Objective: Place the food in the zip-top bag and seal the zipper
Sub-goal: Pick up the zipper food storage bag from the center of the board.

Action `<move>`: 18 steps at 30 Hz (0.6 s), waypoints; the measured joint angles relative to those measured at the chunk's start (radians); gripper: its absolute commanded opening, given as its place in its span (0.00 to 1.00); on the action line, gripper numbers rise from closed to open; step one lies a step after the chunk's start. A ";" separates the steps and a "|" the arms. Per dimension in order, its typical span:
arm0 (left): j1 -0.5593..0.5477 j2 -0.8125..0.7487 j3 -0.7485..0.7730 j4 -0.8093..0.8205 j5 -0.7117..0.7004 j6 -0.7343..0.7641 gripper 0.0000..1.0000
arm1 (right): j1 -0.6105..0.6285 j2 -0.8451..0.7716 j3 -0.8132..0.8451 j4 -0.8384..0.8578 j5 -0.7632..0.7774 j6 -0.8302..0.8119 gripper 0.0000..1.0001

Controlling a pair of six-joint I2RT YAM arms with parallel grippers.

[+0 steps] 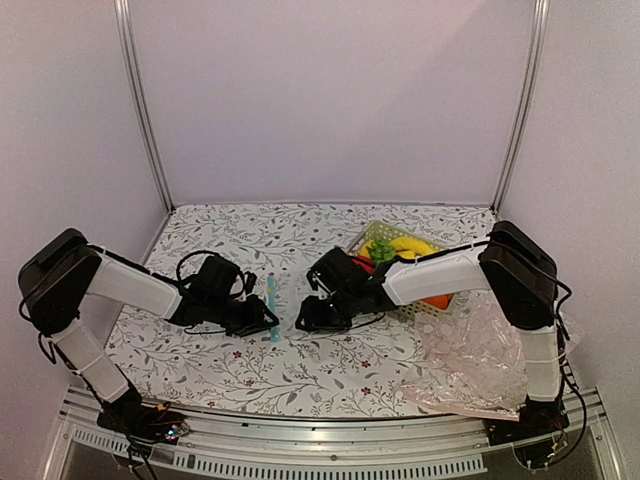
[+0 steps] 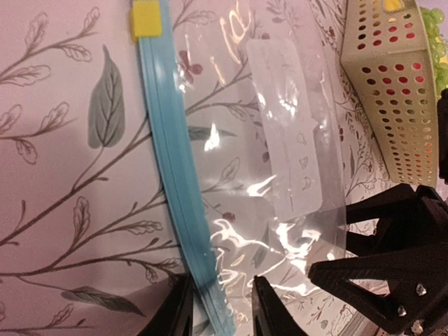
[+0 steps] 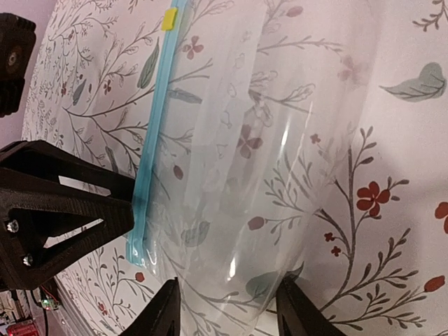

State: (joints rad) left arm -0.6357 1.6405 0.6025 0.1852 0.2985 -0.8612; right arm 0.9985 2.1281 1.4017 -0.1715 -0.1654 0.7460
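The bag (image 3: 266,175) lies empty at centre; the fruits (image 1: 410,245) wait in the basket (image 2: 392,105) at right. The left gripper (image 2: 218,297) stands open astride the zipper (image 2: 175,196), and the right gripper (image 3: 227,297) is open over the bag.

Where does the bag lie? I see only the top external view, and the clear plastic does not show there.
Observer: The zip-top bag lies flat on the table between the two grippers, empty.
Operator: Is the zipper held?
Observer: The left gripper straddles the zipper near one end, jaws apart.
Operator: And the right one?
Observer: The right gripper straddles the bag's clear side, also open.
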 measured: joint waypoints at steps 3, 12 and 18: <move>-0.002 0.000 -0.001 0.002 0.000 -0.004 0.29 | 0.000 0.006 0.000 0.008 -0.008 0.006 0.23; -0.004 -0.058 -0.012 -0.058 -0.041 -0.006 0.53 | 0.000 -0.001 -0.004 0.036 -0.026 0.028 0.05; -0.005 -0.347 -0.015 -0.217 -0.161 -0.003 0.81 | 0.000 -0.145 -0.048 0.040 -0.030 0.005 0.04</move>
State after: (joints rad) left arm -0.6411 1.2938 0.5877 -0.0315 0.1375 -0.8642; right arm 0.9985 1.9827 1.3540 -0.1310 -0.1951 0.7513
